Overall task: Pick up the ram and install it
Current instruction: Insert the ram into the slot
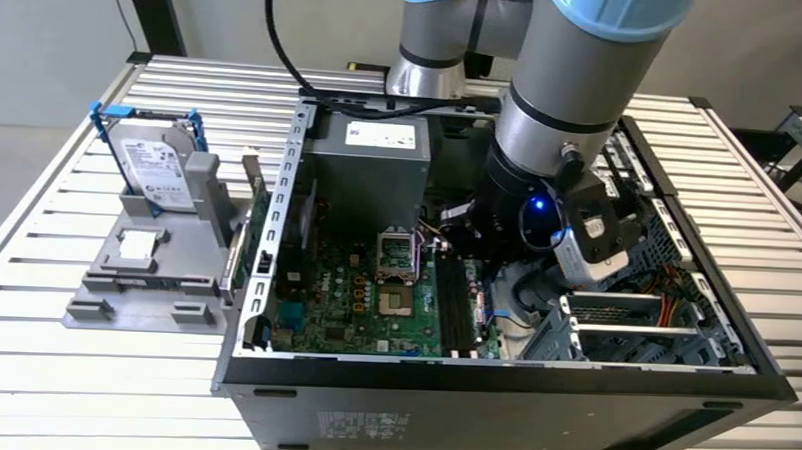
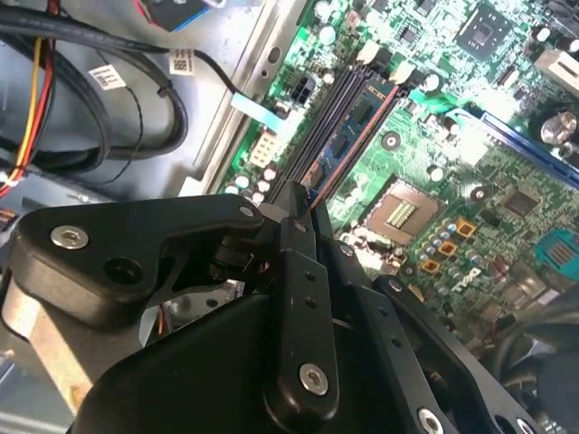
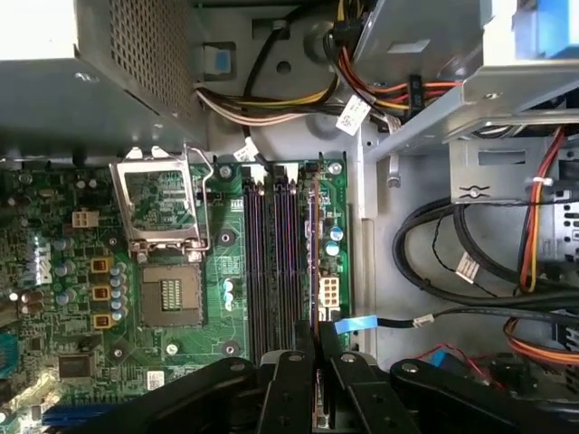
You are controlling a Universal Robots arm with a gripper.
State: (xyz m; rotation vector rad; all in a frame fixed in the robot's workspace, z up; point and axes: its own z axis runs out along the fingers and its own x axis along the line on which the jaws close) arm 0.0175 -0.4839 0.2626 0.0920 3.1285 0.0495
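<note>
Gripper point(image 3: 317, 354) clenched on the ram point(image 2: 358, 125), down inside the computer case point(image 1: 285, 191)
Ram stands on edge along the memory slots point(image 3: 258, 262) on the motherboard point(image 3: 54, 298), near the socket point(image 3: 168, 291)

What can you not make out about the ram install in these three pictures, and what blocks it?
1. Both wrist views: near end of the ram, covered by the gripper; how deep it sits is unclear.
2. First wrist view: the ram's chips and sticker, since it stands edge-on.
3. Exterior view: far ends of the memory slots, behind the arm.
</note>
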